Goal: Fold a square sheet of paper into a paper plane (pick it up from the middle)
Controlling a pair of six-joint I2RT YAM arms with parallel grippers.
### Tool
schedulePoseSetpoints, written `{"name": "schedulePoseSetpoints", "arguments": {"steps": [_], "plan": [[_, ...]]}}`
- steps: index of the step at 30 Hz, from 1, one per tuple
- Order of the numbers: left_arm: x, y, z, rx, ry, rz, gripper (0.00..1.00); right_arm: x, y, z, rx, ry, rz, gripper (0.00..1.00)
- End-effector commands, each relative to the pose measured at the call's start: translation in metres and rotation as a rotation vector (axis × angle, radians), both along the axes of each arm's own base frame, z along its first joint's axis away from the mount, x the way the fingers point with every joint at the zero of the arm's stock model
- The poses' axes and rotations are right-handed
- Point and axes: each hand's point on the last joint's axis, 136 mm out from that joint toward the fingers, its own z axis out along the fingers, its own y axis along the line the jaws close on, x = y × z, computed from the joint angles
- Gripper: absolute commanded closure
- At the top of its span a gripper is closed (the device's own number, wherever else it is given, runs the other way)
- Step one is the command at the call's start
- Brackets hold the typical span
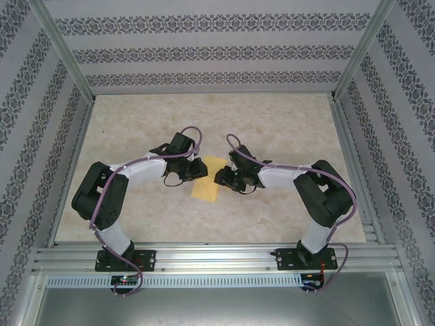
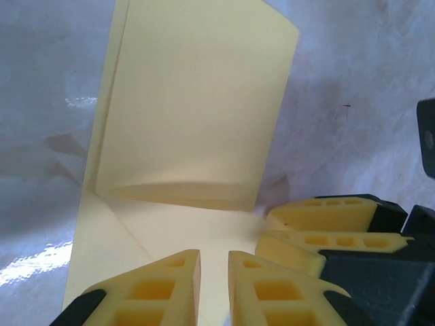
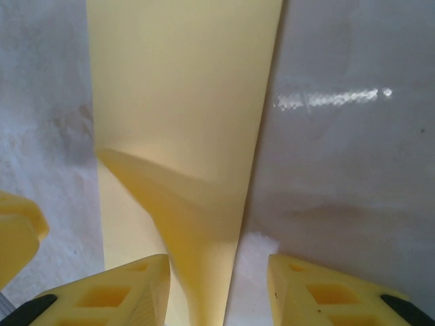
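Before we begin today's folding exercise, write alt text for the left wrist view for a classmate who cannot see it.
A partly folded yellow sheet of paper lies on a pale glossy table, one flap folded over. The left gripper, yellow fingers slightly apart, sits at the bottom edge; the right gripper reaches in from the lower right.

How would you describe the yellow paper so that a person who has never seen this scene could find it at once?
Look at the beige marbled table inside the patterned walls. Near its middle the left claw and right claw almost meet, and the paper lies between them. It is the one pale yellow sheet there, partly folded.
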Motion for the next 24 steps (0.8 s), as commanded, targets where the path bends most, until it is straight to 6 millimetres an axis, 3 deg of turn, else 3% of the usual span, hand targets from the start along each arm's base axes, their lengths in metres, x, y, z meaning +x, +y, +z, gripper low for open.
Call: {"name": "schedulePoseSetpoints", "arguments": {"steps": [1,15,24], "plan": [[-0.001,0.005,-0.012,0.032,0.020,-0.012,0.81,0.013,0.007,0.002,0.005,-0.027,-0.002,0.59],[-0.004,0.006,-0.034,0.049,0.067,-0.019,0.83,0.018,0.016,-0.007,0.035,-0.008,-0.015,0.64],[-0.008,0.009,-0.045,0.073,0.088,-0.021,0.84,0.021,0.023,-0.001,0.078,-0.022,-0.014,0.68]]}}
